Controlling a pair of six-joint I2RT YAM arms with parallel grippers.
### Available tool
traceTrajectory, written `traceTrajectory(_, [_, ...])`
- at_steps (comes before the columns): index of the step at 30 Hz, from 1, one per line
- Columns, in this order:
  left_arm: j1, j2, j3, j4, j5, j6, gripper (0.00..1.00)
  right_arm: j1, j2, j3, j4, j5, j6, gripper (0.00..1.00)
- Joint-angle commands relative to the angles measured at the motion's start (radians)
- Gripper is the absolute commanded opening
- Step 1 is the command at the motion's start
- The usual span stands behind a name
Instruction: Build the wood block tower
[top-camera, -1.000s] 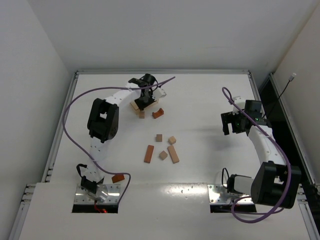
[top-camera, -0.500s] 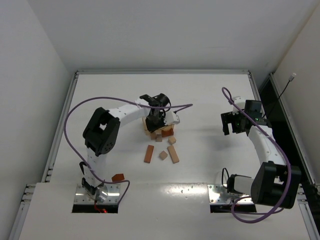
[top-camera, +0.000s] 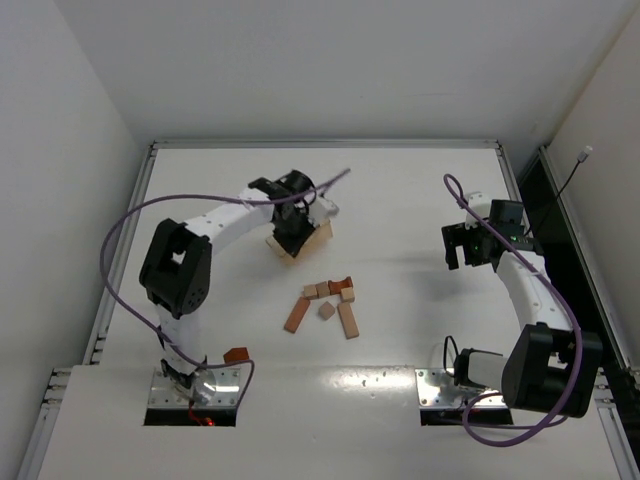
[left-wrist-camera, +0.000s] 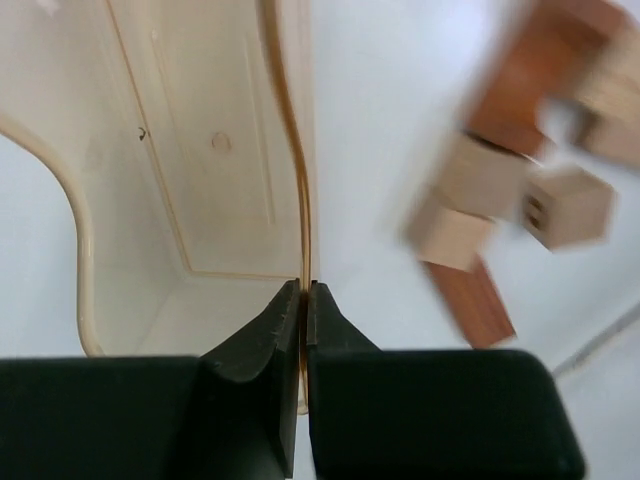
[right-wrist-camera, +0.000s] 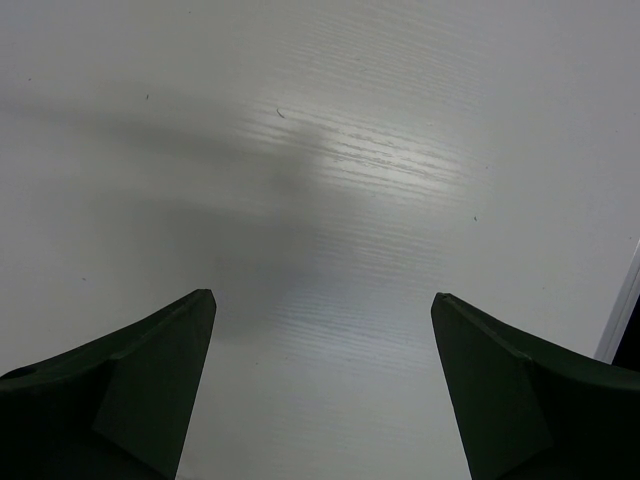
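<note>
Several small wood blocks (top-camera: 326, 300) lie grouped mid-table: a reddish bar (top-camera: 296, 314), a tan bar (top-camera: 347, 320), cubes and a reddish notched piece (top-camera: 343, 285). No tower stands. My left gripper (top-camera: 292, 230) hangs just behind and to the left of them, shut on the thin rim of a pale wooden tray (top-camera: 318, 235). The left wrist view shows that rim pinched between the fingertips (left-wrist-camera: 303, 292), the tray (left-wrist-camera: 200, 180) to the left and blurred blocks (left-wrist-camera: 480, 180) to the right. My right gripper (top-camera: 468, 248) is open over bare table (right-wrist-camera: 320, 150), far to the right of the blocks.
One reddish block (top-camera: 236, 355) lies beside the left arm's base at the near edge. A raised rim (top-camera: 325, 144) bounds the table at the back. The left arm's purple cable (top-camera: 130, 215) loops out over the left side.
The left arm swung the tray forward to the loose blocks, then back left. The two blocks that lay beside the tray now sit with the middle group. The right arm stayed still.
</note>
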Motion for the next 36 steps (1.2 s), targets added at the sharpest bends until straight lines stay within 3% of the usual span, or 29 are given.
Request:
traceTrajectory(1, [0.134,-0.013,0.148,0.102,-0.145,-0.335,0.0,-0.003,-0.007,0.047,0.03,-0.012,0.006,0.86])
traceTrajectory(3, [0.209,0.021,0.245,0.053,-0.207,-0.431,0.0,-0.003,-0.006,0.056,0.03,-0.012,0.026,0.86])
traceTrajectory(7, [0.369,0.021,0.235,0.11,-0.207,-0.543,0.0,0.006,0.003,0.076,0.03,-0.023,0.037,0.87])
traceTrajectory(15, [0.603,0.206,0.392,0.01,-0.115,-0.43,0.0,0.006,0.055,0.138,0.012,-0.067,0.046,0.87])
traceTrajectory(22, [0.67,0.312,0.518,-0.045,-0.198,-0.344,0.0,0.006,0.087,0.161,0.003,-0.109,0.009,0.87])
traceTrajectory(27, [0.679,0.323,0.505,-0.045,-0.253,-0.324,0.0,0.006,0.107,0.17,0.003,-0.12,0.0,0.87])
traceTrajectory(36, [0.697,0.314,0.417,-0.036,-0.263,-0.324,0.3,0.016,0.116,0.179,0.003,-0.12,0.0,0.87])
